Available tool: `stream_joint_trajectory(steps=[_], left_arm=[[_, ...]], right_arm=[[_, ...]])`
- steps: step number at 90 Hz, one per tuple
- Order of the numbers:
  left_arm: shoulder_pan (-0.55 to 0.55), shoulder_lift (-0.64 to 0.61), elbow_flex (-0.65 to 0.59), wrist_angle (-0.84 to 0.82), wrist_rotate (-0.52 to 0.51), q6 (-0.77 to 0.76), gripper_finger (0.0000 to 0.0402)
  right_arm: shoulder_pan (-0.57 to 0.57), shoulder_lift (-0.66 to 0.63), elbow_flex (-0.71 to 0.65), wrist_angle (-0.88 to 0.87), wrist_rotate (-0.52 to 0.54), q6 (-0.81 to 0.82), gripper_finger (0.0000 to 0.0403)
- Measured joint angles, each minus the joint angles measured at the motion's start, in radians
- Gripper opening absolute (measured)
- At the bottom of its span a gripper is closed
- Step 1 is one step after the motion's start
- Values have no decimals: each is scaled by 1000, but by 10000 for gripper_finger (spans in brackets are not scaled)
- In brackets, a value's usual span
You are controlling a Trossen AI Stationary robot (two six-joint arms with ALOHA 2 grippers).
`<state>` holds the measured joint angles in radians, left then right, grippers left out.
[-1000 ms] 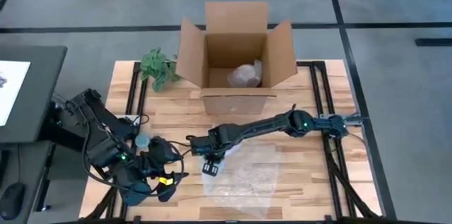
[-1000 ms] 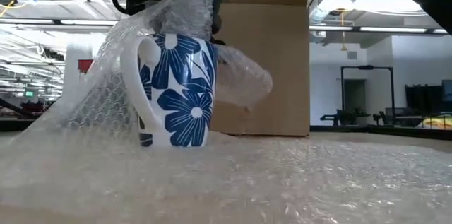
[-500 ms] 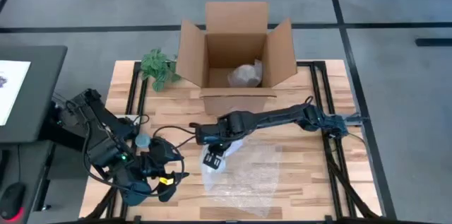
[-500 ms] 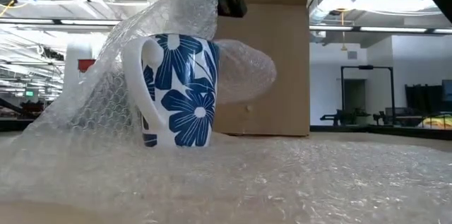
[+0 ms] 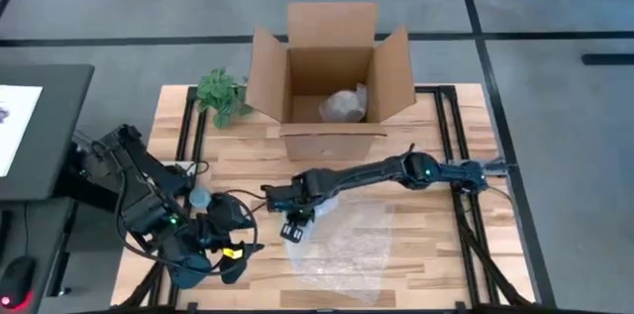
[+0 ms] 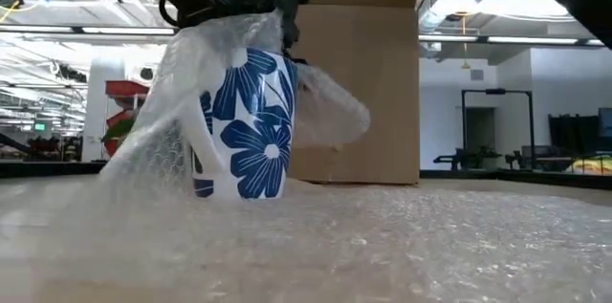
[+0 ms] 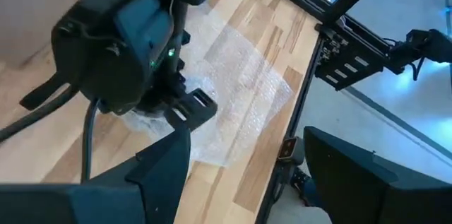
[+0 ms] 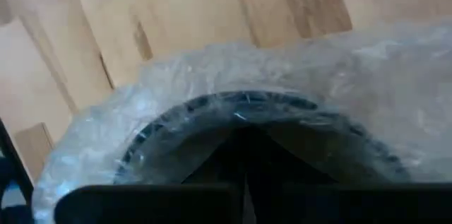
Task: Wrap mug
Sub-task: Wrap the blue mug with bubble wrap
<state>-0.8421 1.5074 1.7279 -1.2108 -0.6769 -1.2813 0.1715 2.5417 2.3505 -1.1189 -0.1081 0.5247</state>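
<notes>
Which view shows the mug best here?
The low view: the mug stands upright, its blue flowers clear under bubble wrap. The right wrist view shows only its wrapped rim; the high and left wrist views hide it.

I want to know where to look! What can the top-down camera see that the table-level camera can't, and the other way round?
Only the high view shows the open cardboard box's inside with a wrapped bundle, the small plant, the left gripper waiting near the table's front left, and the whole right arm.

Only the low view shows the mug's blue flowers, with the bubble wrap draped over its handle side.

Both show the wrap, the box, and the right gripper above the mug.
</notes>
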Motion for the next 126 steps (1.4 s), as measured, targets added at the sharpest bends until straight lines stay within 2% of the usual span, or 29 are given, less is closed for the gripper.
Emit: stream_joint_trajectory(steps=[14,50,68,98,111,126], left_arm=[[0,0,0,13,1,-3,251],[0,0,0,13,-15,27,251],[1,0,0,12,-28,32,251],[7,0,0,10,-38,31,251],[11,0,0,10,-43,30,251],[13,0,0,10,-44,28,251]], right_arm=[[-3,-17,7,-17,2,-26,0],[-13,-206,4,20,42,-3,0],[6,-158,-2,41,41,6,0],[17,-6,6,-29,55,-20,0],[18,2,6,-44,59,-45,0],[18,-44,4,-46,59,-52,0]])
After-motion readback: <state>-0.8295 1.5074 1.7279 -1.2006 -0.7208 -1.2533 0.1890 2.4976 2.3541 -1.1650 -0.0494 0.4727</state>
